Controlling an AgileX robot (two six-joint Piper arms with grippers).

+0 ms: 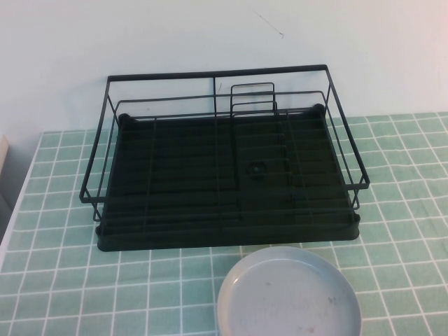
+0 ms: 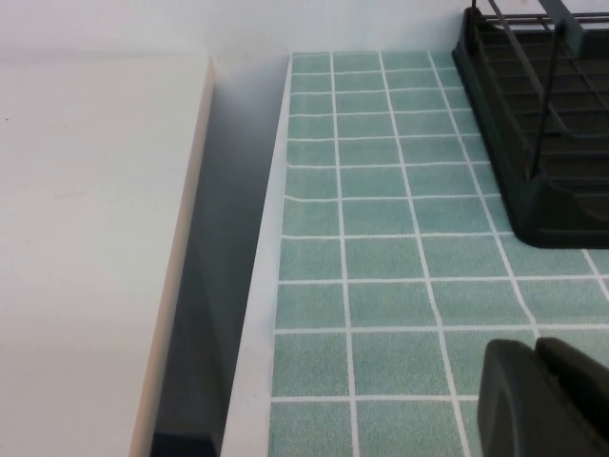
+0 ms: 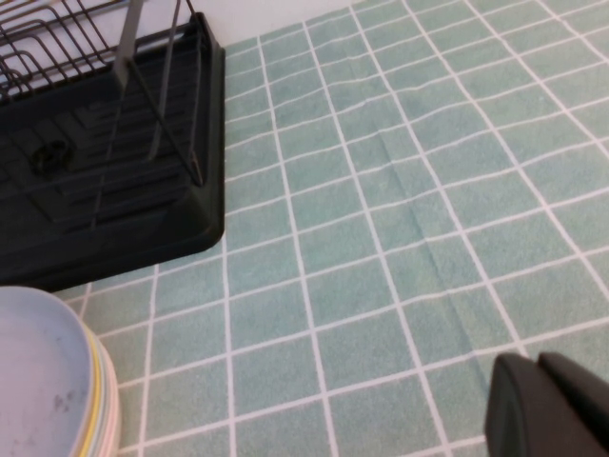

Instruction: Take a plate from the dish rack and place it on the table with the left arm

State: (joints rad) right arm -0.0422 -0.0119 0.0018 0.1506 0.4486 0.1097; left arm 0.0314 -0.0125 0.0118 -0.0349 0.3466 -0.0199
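Note:
The plate [image 1: 288, 294] lies flat on other plates on the table [image 1: 70, 280], just in front of the dish rack [image 1: 175, 175]. The rack holds no dishes. In the right wrist view the plate [image 3: 38, 381] sits on top, with yellow and pink rims showing under its edge. My left gripper [image 2: 537, 347] is shut and empty, low over the tiles [image 2: 381, 267] near the rack's left corner [image 2: 542, 143]. On the other side of the rack [image 3: 95, 162], my right gripper [image 3: 539, 360] is shut and empty above the tiles [image 3: 381, 190]. Neither arm shows in the high view.
A white wall [image 1: 210, 35] stands behind the rack. Left of the table's white edge [image 2: 262, 286] there is a dark gap, then a cream-white surface [image 2: 86, 238]. Open tiles stretch to the rack's left and right.

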